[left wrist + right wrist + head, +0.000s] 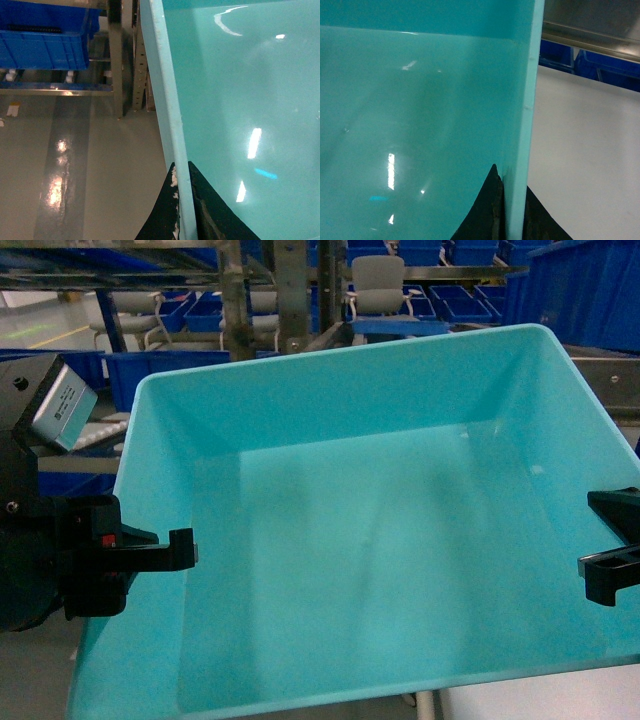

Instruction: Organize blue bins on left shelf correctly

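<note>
Evidently the task is caught mid-carry: one blue bin (380, 530) is held up between both grippers and fills most of the head view, not yet set on any level of the left shelf (240, 300), whose steel uprights are seen in the upper left of the frame. Placement is judged to remain — the bin has to be brought to the rack and lowered onto a level, and whether other bins await sorting cannot be told.

The left gripper (182, 200) is clamped on the bin's left wall, one dark finger on each side of the rim, as shown at the bottom centre of the left wrist view. The right gripper (512, 210) is closed likewise on the right wall, at the bottom of the right wrist view.

The bin is seen as a light turquoise tub with smooth, tapered walls and a rounded rim; its glossy floor carries streaks of reflected light, and nothing is seen inside it. It appears tilted slightly — the far rim higher in the frame. Darker blue crates (45, 40) are seen on rails at the upper left of the left wrist view.
</note>
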